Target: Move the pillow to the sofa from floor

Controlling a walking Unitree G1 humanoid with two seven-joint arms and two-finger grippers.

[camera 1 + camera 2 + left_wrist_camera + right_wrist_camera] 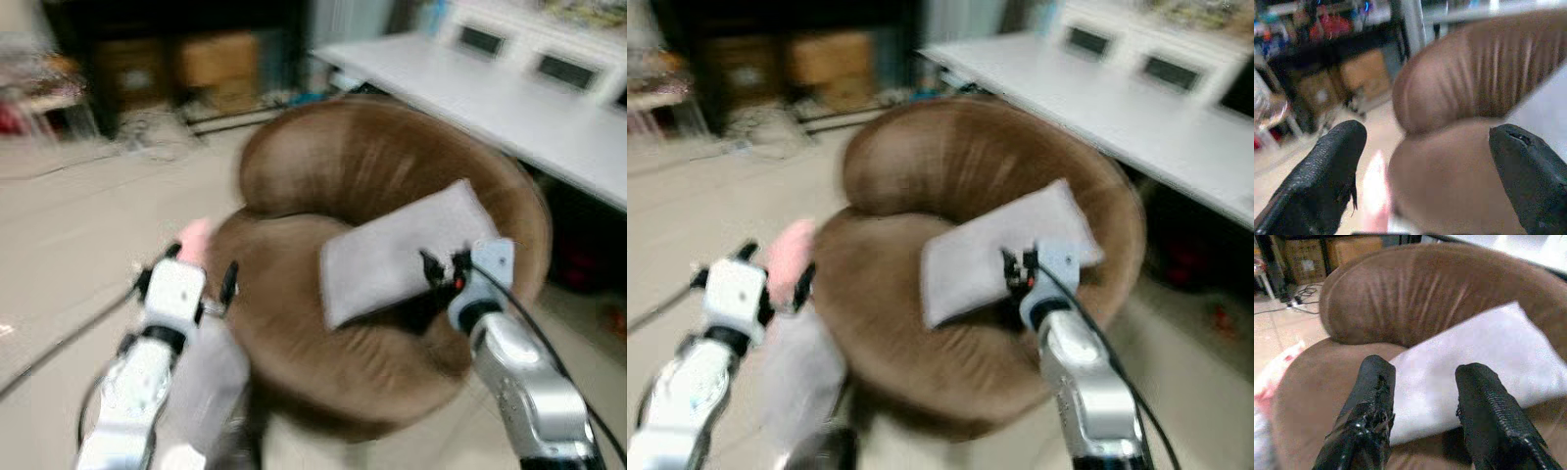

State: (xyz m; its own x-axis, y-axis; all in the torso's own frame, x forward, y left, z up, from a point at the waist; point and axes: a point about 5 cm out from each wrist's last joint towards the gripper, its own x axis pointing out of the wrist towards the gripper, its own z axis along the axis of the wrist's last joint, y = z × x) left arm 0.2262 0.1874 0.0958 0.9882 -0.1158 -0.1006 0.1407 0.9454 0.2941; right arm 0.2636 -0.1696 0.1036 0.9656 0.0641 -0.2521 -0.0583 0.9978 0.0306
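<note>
A grey pillow (392,250) lies tilted on the seat of a round brown sofa (333,166), leaning toward its right side. My right gripper (1425,369) hovers open just over the pillow's (1498,347) near edge, with nothing between its fingers. In the head view it (441,266) sits at the pillow's lower right corner. My left gripper (186,279) is open too, held at the sofa's left front edge. Between its fingers (1337,161) I see the sofa's back (1464,83) and seat. The picture is blurred.
A pink object (196,235) sits just past the left gripper beside the sofa. A grey cloth shape (206,382) lies under my left arm. A long white counter (509,108) runs along the right. A dark shelf with cardboard boxes (216,59) and floor cables stand behind.
</note>
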